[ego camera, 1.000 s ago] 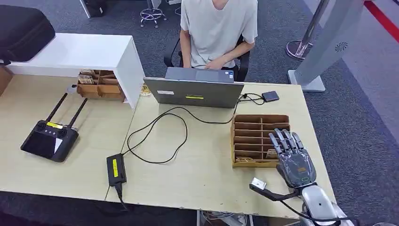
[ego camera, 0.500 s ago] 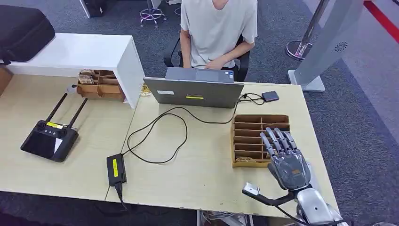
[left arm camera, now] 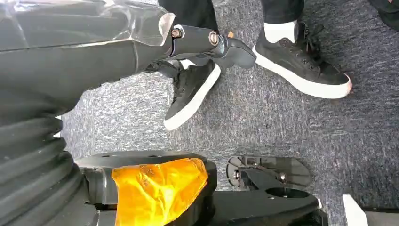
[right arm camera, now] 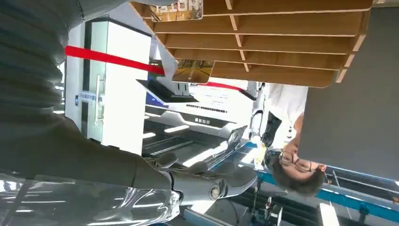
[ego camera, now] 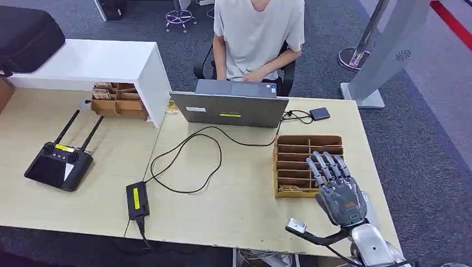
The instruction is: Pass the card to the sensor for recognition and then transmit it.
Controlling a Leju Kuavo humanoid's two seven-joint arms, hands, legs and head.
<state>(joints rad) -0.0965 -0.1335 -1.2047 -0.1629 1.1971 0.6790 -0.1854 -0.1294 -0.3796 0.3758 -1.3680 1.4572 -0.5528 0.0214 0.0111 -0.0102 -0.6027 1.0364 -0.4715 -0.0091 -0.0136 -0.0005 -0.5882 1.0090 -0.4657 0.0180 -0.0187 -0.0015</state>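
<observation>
One right robot hand [ego camera: 338, 186] is what you have over the desk [ego camera: 239, 206]: its fingers are straight and spread apart, holding nothing, and their tips reach over the middle slots of the wooden slotted card rack [ego camera: 298, 146]. Nearer to you than those fingertips, in the rack's nearest slots, stand the cards [ego camera: 289, 188], flat and small; your right wrist view shows a printed card [right arm camera: 192, 70] tucked between the rack's dividers, apart from the fingers. Beyond the rack from your hand, at the desk's far edge, sits a small dark box on a cable [ego camera: 320, 114], which may be the sensor, though you cannot tell for sure. To the far left of the hand stands an open laptop [ego camera: 231, 108], with a seated person [ego camera: 259, 33] behind it. Your left robot hand [left arm camera: 214, 42] hangs by the floor, its dark fingers open and holding nothing, above a carpet [left arm camera: 282, 117] and someone's shoes [left arm camera: 301, 63].
</observation>
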